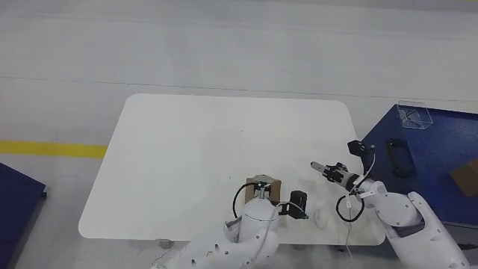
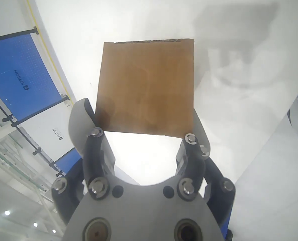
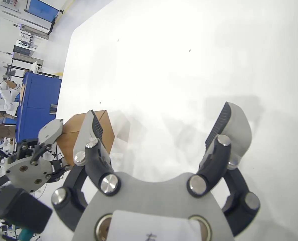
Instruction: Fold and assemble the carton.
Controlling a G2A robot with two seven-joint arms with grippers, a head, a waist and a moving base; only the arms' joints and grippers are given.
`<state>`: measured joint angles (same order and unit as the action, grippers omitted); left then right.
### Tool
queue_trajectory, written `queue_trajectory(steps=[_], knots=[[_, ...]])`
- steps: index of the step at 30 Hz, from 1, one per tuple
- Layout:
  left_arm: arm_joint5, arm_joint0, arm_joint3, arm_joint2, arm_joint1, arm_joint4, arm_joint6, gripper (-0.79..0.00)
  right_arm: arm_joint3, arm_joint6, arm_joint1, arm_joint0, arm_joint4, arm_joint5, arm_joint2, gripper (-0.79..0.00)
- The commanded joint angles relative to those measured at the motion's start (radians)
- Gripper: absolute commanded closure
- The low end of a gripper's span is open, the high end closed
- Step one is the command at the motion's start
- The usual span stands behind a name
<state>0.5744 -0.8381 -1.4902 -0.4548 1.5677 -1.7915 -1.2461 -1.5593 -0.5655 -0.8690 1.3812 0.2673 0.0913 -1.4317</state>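
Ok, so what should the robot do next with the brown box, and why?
Probably let go with the left jaws and grip the carton anew. The left jaws grip it by two sides, while the right jaws hang open and empty over the table nearby; a fresh hold may help the folding.

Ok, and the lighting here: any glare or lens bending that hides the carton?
Top view: even light on the table, carton readable at its sides. Left wrist view: a glare patch on the table by the left gripper, carton face evenly lit; the yellow floor line bows with the lens. Right wrist view: glare whitens the table's middle beyond the open right gripper; carton unhidden.
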Motion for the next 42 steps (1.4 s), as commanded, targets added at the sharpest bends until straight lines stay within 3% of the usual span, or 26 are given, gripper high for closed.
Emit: queue_trajectory(steps=[1, 6, 10, 13, 14, 15, 16, 17, 22, 27, 31, 32, 39, 42], knots=[[-0.016, 0.043, 0.048, 0.037, 0.022, 0.044, -0.016, -0.785, 0.003, -0.001, 0.000, 0.001, 0.004, 0.000, -0.008, -0.785], [-0.041, 0.083, 0.007, 0.048, 0.047, 0.124, -0.040, -0.785, 0.002, -0.007, 0.000, 0.004, 0.011, -0.003, -0.026, -0.785], [-0.049, 0.060, -0.083, -0.012, 0.032, 0.127, -0.005, -0.785, -0.010, -0.008, -0.002, 0.006, 0.017, -0.009, -0.032, -0.785], [-0.059, 0.016, -0.130, -0.077, 0.009, 0.112, 0.101, -0.782, -0.021, -0.007, -0.003, 0.010, 0.020, -0.013, -0.032, -0.785], [-0.051, 0.001, -0.139, -0.102, 0.000, 0.115, 0.150, -0.631, -0.023, -0.009, -0.004, 0.011, 0.020, -0.013, -0.033, -0.785], [-0.054, -0.016, -0.149, -0.133, -0.009, 0.121, 0.211, -0.265, -0.024, -0.010, -0.004, 0.012, 0.021, -0.013, -0.034, -0.785], [-0.057, -0.036, -0.147, -0.168, -0.018, 0.137, 0.275, -0.099, -0.025, -0.009, -0.005, 0.013, 0.020, -0.014, -0.036, -0.785], [-0.059, -0.056, -0.143, -0.209, -0.027, 0.166, 0.355, 0.000, -0.026, -0.011, -0.005, 0.014, 0.017, -0.014, -0.037, -0.785], [-0.011, -0.129, -0.046, -0.374, -0.060, 0.312, 0.708, 0.000, -0.019, -0.053, -0.007, 0.016, -0.005, -0.025, -0.040, -0.785], [0.089, -0.131, 0.070, -0.412, -0.070, 0.368, 0.911, 0.000, -0.020, -0.068, -0.007, 0.015, -0.005, -0.024, -0.040, -0.785], [0.104, -0.104, 0.150, -0.385, -0.065, 0.362, 0.959, 0.000, -0.020, -0.068, -0.007, 0.015, -0.005, -0.024, -0.040, -0.785], [0.078, -0.094, 0.169, -0.370, -0.063, 0.327, 0.922, 0.000, -0.020, -0.068, -0.007, 0.015, -0.005, -0.024, -0.040, -0.785], [0.064, -0.097, 0.166, -0.364, -0.061, 0.322, 0.918, 0.000, -0.020, -0.068, -0.007, 0.015, -0.005, -0.024, -0.040, -0.785], [0.106, -0.112, 0.159, -0.383, -0.064, 0.401, 0.964, 0.000, -0.020, -0.068, -0.007, 0.015, -0.005, -0.024, -0.040, -0.785]])
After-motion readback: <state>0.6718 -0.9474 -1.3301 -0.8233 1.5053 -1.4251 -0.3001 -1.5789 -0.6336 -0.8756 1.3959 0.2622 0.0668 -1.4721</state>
